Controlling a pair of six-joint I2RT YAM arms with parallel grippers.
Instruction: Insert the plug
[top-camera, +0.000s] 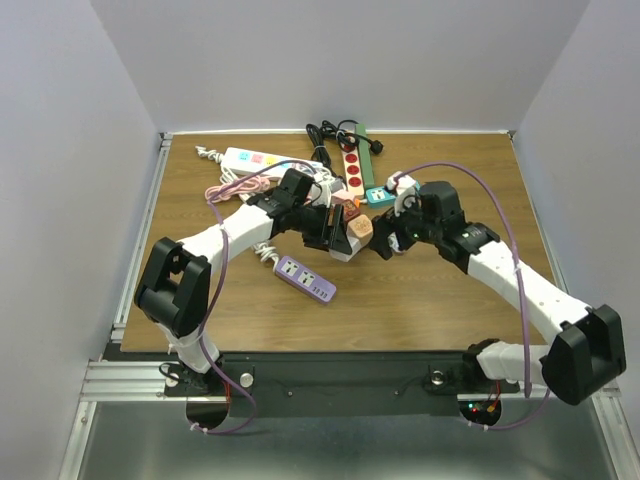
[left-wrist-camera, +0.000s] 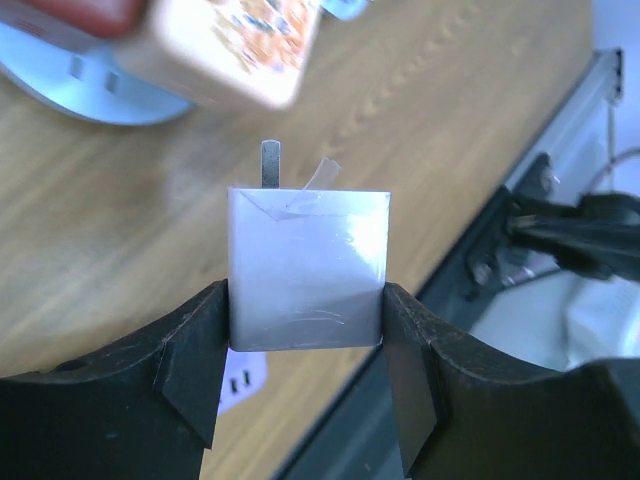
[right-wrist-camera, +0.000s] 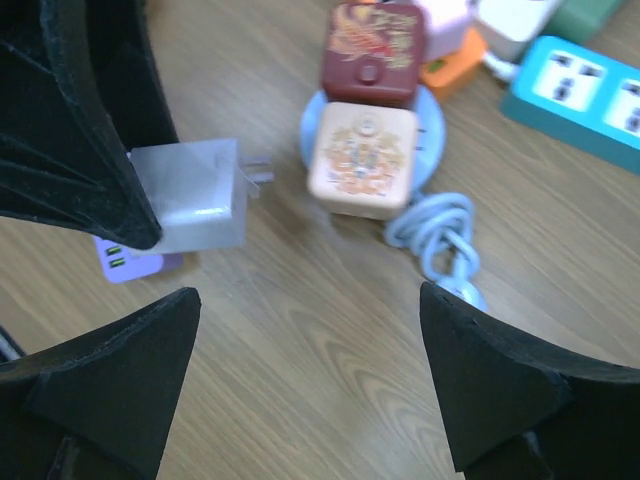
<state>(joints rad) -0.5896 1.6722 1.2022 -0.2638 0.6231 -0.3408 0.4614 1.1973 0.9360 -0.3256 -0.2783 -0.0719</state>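
**Left gripper clamped on the plug; right gripper spread wide.**
Left wrist view: the left gripper (left-wrist-camera: 305, 340) has both fingers pressed against the sides of the white plug (left-wrist-camera: 308, 265) at frame centre, with a metal prong (left-wrist-camera: 270, 165) projecting from its top edge. Right wrist view: the plug sits at middle left, above the wooden table (right-wrist-camera: 320, 330), prongs aimed at the peach cube socket (right-wrist-camera: 362, 160) but not touching it. That socket sits beside a red cube (right-wrist-camera: 372, 52) on a pale blue round base (right-wrist-camera: 312, 125). The right gripper (right-wrist-camera: 305, 380) holds nothing.
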